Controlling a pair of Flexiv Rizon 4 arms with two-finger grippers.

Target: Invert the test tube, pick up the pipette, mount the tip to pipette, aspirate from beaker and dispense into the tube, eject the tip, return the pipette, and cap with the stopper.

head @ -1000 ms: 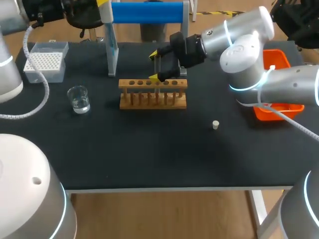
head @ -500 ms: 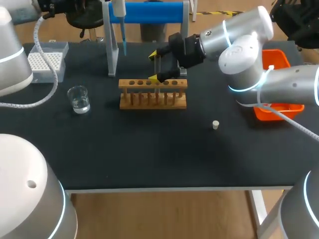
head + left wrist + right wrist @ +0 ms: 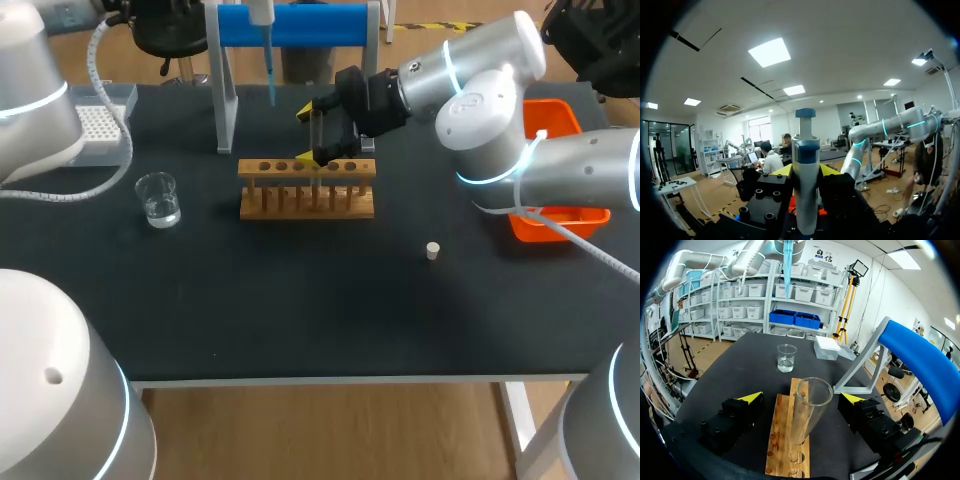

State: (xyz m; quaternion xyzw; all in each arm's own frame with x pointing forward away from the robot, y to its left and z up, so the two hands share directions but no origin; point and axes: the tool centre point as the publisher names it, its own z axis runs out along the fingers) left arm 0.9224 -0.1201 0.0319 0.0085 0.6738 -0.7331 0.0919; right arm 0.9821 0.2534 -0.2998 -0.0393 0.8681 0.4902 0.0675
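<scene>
A white and blue pipette [image 3: 805,190] stands upright in my left gripper [image 3: 806,171], which is shut on its body. In the head view the pipette [image 3: 262,12] hangs at the back with a blue tip [image 3: 271,78] mounted, left of the tube. A clear test tube [image 3: 807,412] stands mouth up in the wooden rack [image 3: 307,200]. My right gripper [image 3: 801,397] straddles it, open, with a gap on each side. The beaker [image 3: 158,198] with water sits left of the rack. A small white stopper [image 3: 432,250] lies to the rack's right.
The white tip box [image 3: 100,122] is at the back left. The pipette stand with its blue bar [image 3: 295,25] and grey leg [image 3: 223,95] rises behind the rack. An orange bin [image 3: 556,125] sits at the right edge.
My left arm has carried the pipette rightwards, from over the tip box side towards the rack. The right gripper stays open around the tube.
</scene>
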